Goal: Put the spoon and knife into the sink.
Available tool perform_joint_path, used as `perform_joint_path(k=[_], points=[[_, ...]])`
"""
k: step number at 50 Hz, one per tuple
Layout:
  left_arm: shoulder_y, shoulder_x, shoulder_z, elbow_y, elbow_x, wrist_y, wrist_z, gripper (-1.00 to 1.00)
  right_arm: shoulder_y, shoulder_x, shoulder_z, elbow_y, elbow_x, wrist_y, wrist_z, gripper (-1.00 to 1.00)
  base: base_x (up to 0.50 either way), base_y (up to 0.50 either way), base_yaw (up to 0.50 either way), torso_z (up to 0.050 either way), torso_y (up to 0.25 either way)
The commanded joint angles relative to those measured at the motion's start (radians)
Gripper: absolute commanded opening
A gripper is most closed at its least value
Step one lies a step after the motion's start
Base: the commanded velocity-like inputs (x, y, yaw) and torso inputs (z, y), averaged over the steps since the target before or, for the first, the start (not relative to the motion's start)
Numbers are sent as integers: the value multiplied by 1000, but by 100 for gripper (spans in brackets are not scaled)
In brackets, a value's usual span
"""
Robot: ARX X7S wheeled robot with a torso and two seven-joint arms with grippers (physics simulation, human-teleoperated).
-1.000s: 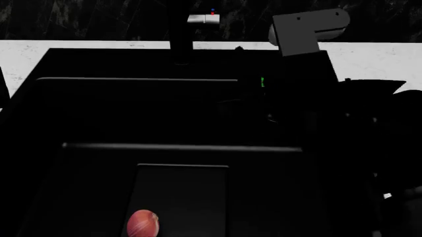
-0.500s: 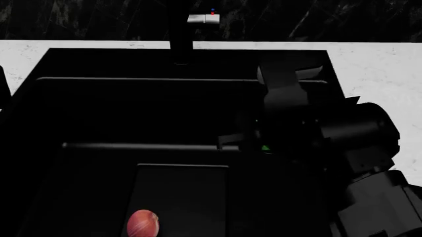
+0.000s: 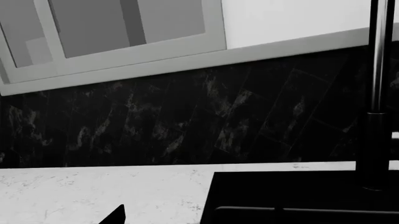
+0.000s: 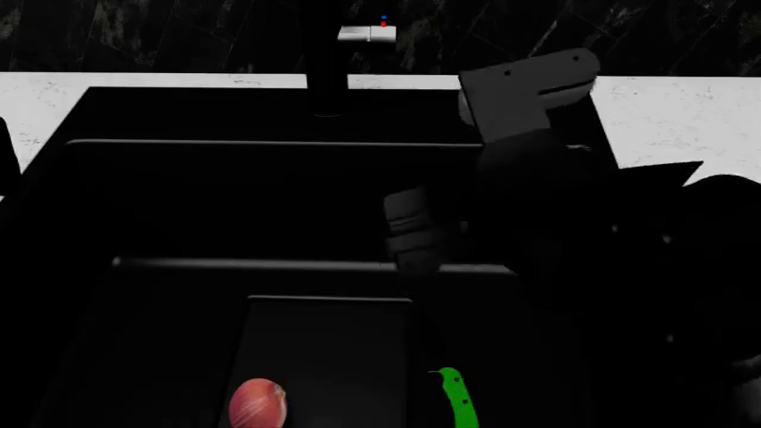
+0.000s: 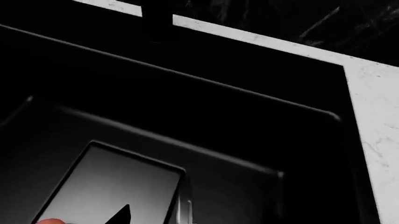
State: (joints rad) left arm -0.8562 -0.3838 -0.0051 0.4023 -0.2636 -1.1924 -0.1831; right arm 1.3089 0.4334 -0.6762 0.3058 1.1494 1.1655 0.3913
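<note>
My right gripper (image 4: pixel 411 234) over the sink (image 4: pixel 238 116), jaws too dark to judge, knife (image 4: pixel 455 401) on the sink floor beside a reddish ball (image 4: pixel 257 403) (left gripper unseen)

The knife (image 4: pixel 455 399) is now showing on the floor of the sink (image 4: pixel 214 178), its green handle lying at about five o'clock in the head view, near the reddish ball (image 4: pixel 258 403); a second ago only a green glint was showing up at the right arm. The right arm (image 4: pixel 535 134) is rising again toward one o'clock, its pale link standing clear over the counter (image 4: pixel 678 116), after dipping low into the basin half a second ago.
</note>
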Motion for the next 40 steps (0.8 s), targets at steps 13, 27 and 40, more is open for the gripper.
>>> perform_joint_path(k=[13, 27, 40], points=[[21, -6, -3, -3, -3, 11, -5, 100, -123, 268, 359, -615, 535, 123, 642, 100, 0, 0, 0, 0, 0], [31, -3, -4, -3, -4, 19, -11, 100, -427, 504, 630, -927, 607, -34, 795, 100, 0, 0, 0, 0, 0], [36, -3, -6, -9, -7, 32, -12, 100, -723, 572, 961, -1126, 482, -119, 632, 100, 0, 0, 0, 0, 0]])
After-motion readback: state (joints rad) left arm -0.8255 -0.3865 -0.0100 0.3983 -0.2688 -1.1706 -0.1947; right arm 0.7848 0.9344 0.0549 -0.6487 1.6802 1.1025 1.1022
